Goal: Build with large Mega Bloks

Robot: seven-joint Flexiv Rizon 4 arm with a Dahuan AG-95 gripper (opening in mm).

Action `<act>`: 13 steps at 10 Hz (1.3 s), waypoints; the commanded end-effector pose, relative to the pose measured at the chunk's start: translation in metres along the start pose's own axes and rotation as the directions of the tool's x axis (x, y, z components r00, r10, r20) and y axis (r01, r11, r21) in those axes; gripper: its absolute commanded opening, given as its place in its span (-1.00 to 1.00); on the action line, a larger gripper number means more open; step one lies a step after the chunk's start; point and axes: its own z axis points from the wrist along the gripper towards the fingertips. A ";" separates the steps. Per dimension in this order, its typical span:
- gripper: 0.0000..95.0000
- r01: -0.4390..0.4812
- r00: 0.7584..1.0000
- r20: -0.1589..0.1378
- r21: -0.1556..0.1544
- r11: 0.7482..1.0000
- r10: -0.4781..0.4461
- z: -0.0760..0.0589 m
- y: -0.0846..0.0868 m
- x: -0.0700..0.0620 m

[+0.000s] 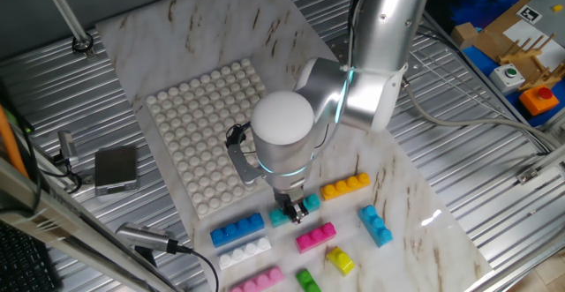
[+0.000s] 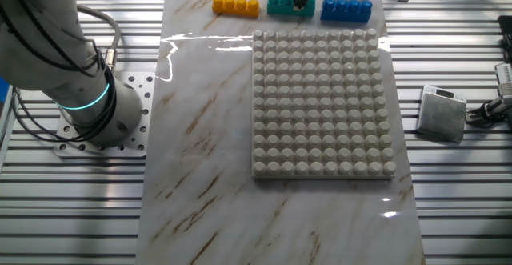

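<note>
Gripper (image 1: 298, 207) at teal brick (image 1: 284, 215), partly hidden by arm.
Jaw state cannot be told; no writing readable beside baseplate (image 2: 324, 105).

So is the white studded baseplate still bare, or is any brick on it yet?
Bare. The baseplate shows only its own studs in both views. The bricks, including the teal one at the gripper, lie on the table beside it.

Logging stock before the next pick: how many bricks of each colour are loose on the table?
Blue: 2
Teal: 1, at the hand
Orange-yellow: 1
Magenta: 1
White: 1
Pink: 1
Yellow: 1
Green: 1
Total: 9
</note>
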 end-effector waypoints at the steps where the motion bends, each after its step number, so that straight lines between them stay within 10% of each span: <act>1: -1.00 0.006 1.000 -0.004 -0.006 1.000 -0.006 0.000 0.000 0.000; 13: -1.00 0.084 0.995 -0.052 -0.018 0.996 -0.085 -0.064 -0.002 -0.028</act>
